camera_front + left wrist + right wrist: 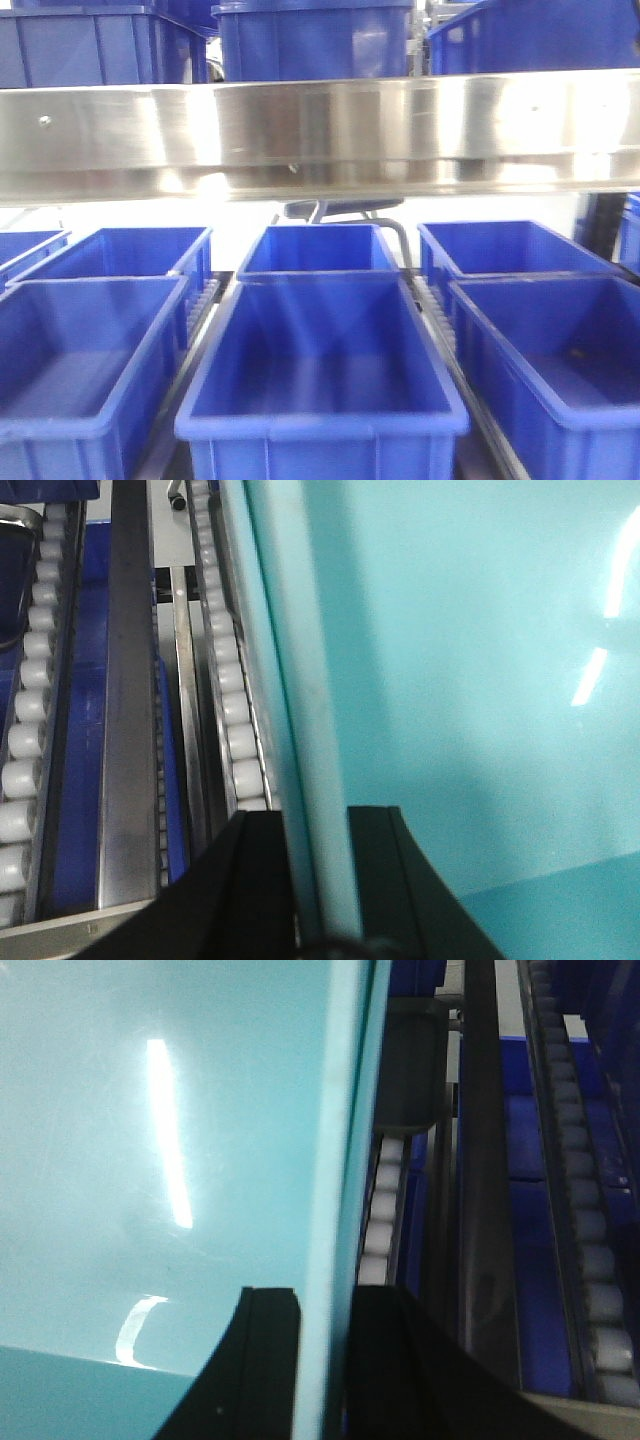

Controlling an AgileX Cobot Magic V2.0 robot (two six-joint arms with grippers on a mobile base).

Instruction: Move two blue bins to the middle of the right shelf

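Note:
A pale cyan-blue bin fills the left wrist view (480, 680) and the right wrist view (120, 1160). My left gripper (322, 830) is shut on its left rim lip, one black finger (262, 880) outside the wall and one inside. My right gripper (325, 1305) is shut on its right rim lip in the same way, with one finger (268, 1350) inside. The bin sits over a roller lane (235, 700). The shiny stainless shelf rail (320, 130) crosses the front view. Neither gripper shows in the front view. A second pale bin is not seen.
Several dark royal-blue bins (95, 350) stand in rows on roller lanes below the rail, and more (315, 40) stand on the tier above it. Roller tracks (590, 1260) and steel dividers (130, 710) run beside the held bin on both sides.

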